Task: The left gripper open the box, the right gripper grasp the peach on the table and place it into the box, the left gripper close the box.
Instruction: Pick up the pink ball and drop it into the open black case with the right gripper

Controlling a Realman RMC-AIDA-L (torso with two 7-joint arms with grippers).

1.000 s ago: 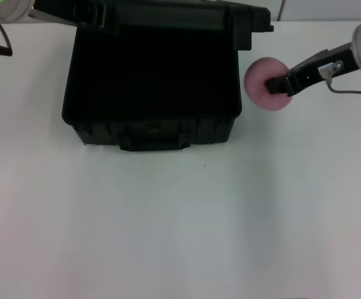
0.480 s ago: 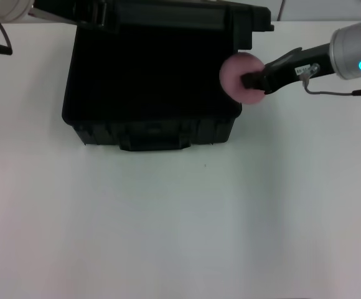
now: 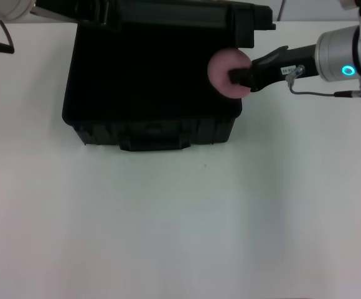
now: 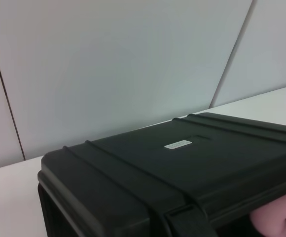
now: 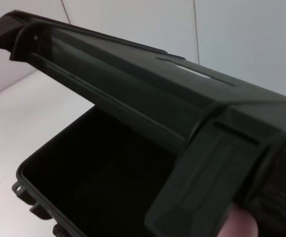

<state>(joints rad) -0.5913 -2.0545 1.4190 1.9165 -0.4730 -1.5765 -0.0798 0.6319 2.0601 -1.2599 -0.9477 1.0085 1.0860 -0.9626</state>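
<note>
The black box (image 3: 155, 132) stands open at the table's far middle, its lid (image 3: 168, 15) raised at the back. My right gripper (image 3: 238, 76) is shut on the pink peach (image 3: 221, 68) and holds it over the box's right rim, partly above the dark inside. The left gripper (image 3: 84, 15) is at the lid's back left corner. The left wrist view looks over the lid's top with its white label (image 4: 178, 144), and a bit of the peach (image 4: 276, 219) shows beyond. The right wrist view shows the box's empty inside (image 5: 98, 182) under the lid (image 5: 148, 94), with the peach (image 5: 239, 224) at the edge.
The white table (image 3: 180, 224) spreads bare in front of the box. A thin grey cable (image 3: 317, 93) hangs from the right arm with the cyan ring (image 3: 345, 70). A dark cable (image 3: 0, 47) lies at the far left. Pale wall panels stand behind.
The right gripper has carried the peach leftward from beside the box's right wall to over its right rim. The left arm and the lid have stayed put.
</note>
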